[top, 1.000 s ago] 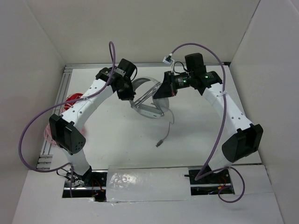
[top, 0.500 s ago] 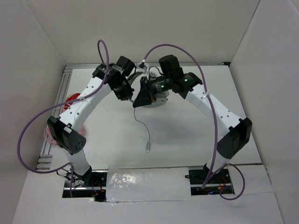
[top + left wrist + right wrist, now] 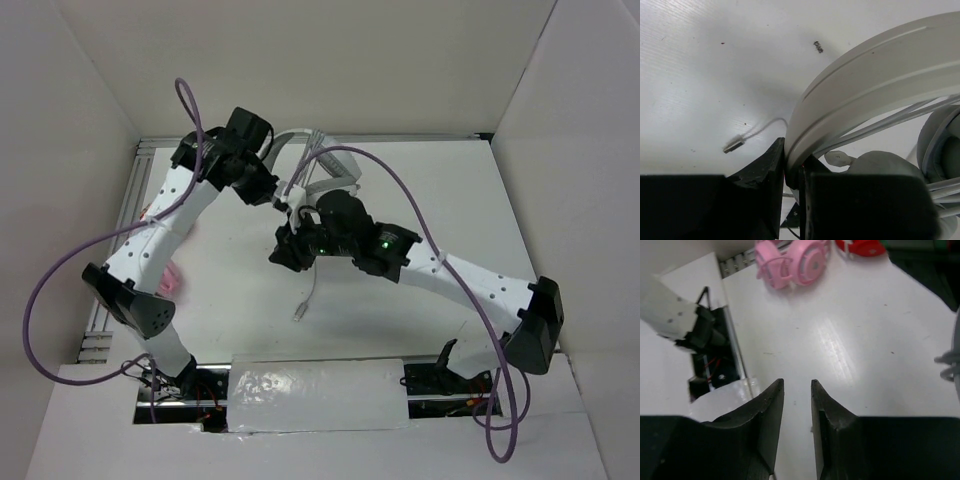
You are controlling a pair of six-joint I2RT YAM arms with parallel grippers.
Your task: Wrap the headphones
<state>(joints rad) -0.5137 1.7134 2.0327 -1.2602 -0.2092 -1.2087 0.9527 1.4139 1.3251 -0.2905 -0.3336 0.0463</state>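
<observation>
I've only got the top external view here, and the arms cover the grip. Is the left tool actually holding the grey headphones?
Observer: Yes. The left wrist view shows the left tool shut on the headphones, pinching the edge of the headband.
Operator: Anything in the right tool?
Observer: No. In the right wrist view the right tool stands open, and only bare table shows in its gap.
Operator: What's that pink thing under the left arm?
Observer: A pair of pink headphones, lying near the table's edge.
</observation>
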